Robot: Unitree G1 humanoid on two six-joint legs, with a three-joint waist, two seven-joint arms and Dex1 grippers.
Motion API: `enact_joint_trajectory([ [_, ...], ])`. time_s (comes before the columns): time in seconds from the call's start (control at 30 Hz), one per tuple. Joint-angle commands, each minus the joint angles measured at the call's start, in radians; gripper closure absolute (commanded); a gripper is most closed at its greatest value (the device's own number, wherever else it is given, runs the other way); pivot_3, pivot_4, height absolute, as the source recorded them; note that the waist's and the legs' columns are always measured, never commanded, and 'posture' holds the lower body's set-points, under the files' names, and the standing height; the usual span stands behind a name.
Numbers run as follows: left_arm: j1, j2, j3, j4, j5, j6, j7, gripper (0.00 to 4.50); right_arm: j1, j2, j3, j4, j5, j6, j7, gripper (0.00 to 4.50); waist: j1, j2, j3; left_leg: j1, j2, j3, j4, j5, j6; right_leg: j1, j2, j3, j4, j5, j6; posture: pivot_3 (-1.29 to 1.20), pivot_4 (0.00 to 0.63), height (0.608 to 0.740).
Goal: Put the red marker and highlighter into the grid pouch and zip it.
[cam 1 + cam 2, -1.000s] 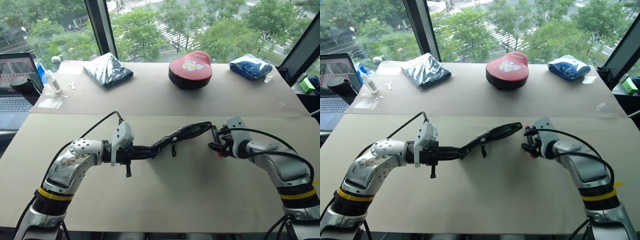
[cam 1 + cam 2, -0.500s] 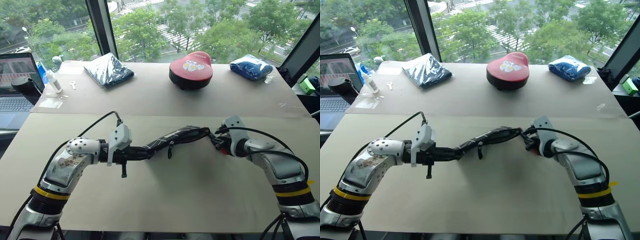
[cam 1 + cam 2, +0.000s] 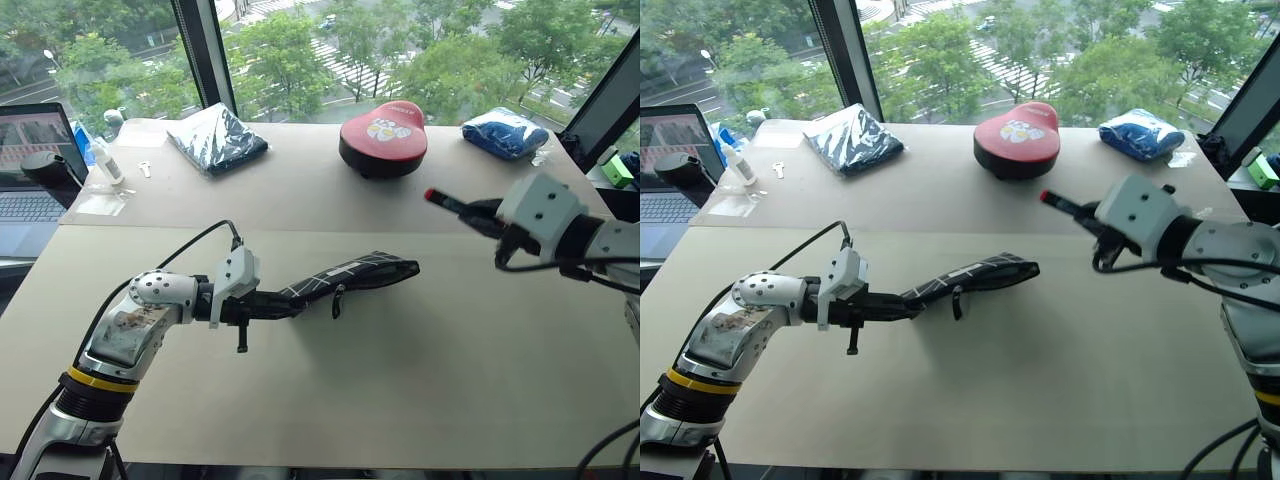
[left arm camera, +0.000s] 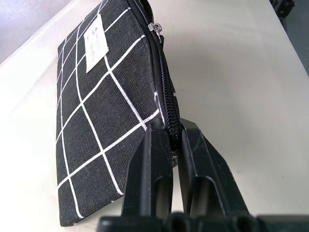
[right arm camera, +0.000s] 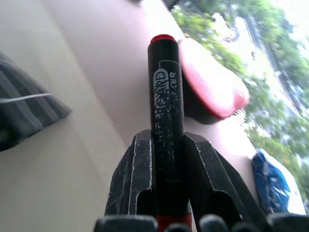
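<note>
The left arm reaches low across the tabletop (image 3: pixel 400 400) toward the robot's right, its wrist close above the surface. The left pincer (image 4: pixel 172 145) is clamped tight on the zipper edge of the grid pouch (image 4: pixel 101 121), one finger on either side of the zip, so that the pouch's far end sticks out raised off the tabletop. The right arm is held high and bent, well apart from the left. The right pincer (image 5: pixel 166 154) grips the red marker (image 5: pixel 166 101) between both fingers, the marker jutting out past the fingertips.
</note>
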Motion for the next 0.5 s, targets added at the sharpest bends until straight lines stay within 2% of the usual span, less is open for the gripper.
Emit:
enact_joint_trajectory([
  [0.03,-0.014,-0.006,0.006,-0.009,0.003,-0.021,0.0,4.5,-0.006,-0.053,-0.003,-0.105,-0.022,0.004,0.06,4.02,-0.004,0.0,0.0,0.0,0.0,0.001,0.0,0.0,0.0,0.0,0.0,0.001,0.0,0.0,0.0,0.0,0.15,0.74],
  [0.23,-0.013,-0.026,-0.011,-0.014,0.009,-0.022,0.007,4.5,-0.071,-0.004,0.118,-0.134,-0.131,0.013,0.037,4.02,-0.009,-0.001,0.0,0.003,0.0,0.001,0.001,0.0,0.0,0.001,0.0,0.002,0.001,0.001,0.001,0.0,0.15,0.74],
  [0.5,-0.01,-0.047,-0.013,-0.016,0.013,-0.011,0.02,4.5,-0.004,0.012,0.134,-0.109,-0.214,-0.032,0.044,4.02,0.002,-0.001,0.0,0.001,-0.001,0.001,0.002,0.0,0.0,0.0,-0.001,0.003,0.001,0.001,0.001,0.0,0.15,0.74],
])
